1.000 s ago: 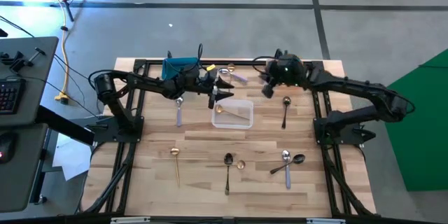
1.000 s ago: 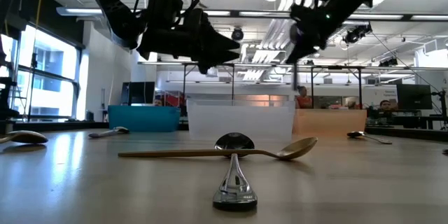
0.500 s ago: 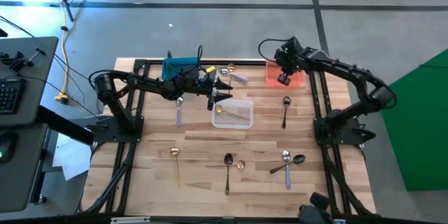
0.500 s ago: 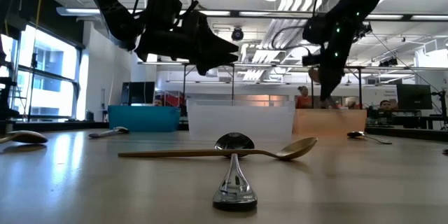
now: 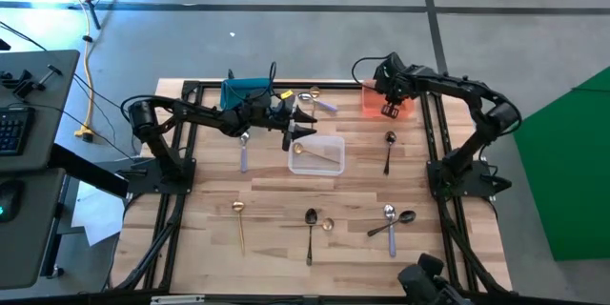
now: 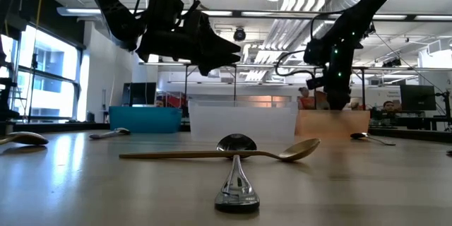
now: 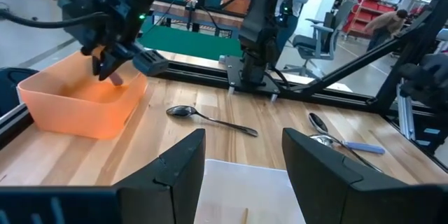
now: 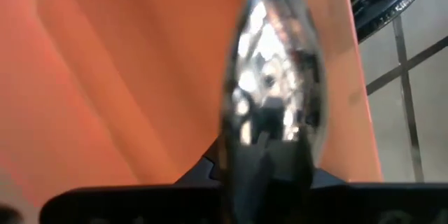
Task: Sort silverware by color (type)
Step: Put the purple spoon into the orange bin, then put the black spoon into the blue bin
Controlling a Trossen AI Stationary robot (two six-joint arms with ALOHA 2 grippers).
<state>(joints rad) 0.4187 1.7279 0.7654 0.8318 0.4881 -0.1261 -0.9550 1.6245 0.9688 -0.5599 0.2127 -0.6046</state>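
Note:
My right gripper [image 5: 389, 110] hangs over the orange bin [image 5: 405, 108] at the table's far right, shut on a dark shiny spoon [image 8: 269, 77] whose bowl points down into the bin. My left gripper [image 7: 241, 175] is open and hovers above the far left corner of the clear bin [image 5: 335, 160], in which a gold spoon [image 5: 300, 150] lies. Loose on the table are a black spoon [image 5: 389, 151], a lilac-handled one [image 5: 243, 152], a gold one [image 5: 239, 217], and a black one [image 5: 311, 227]. My right gripper holds the dark spoon with its bowl [image 8: 269, 105] sticking out ahead of the fingers [image 8: 98, 203]. The fingers point down, and the spoon hangs lifted clear above the orange bin's floor [image 8: 126, 77]. The bowl itself hides which part the fingers are on.
A blue bin [image 5: 246, 91] stands at the far edge behind the left arm, with a lilac-handled spoon [image 5: 322, 105] beside it. Near the front edge lie a small gold spoon [image 5: 328, 224], a silver spoon [image 5: 390, 221] and a black spoon [image 5: 406, 217]. Black frame rails run along both table sides.
The right gripper has swung toward the table's right and far edge and gone down over the orange bin, tipping until its fingers point down, with the spoon still in its hold. The orange bin, covered by the arm before, now shows.

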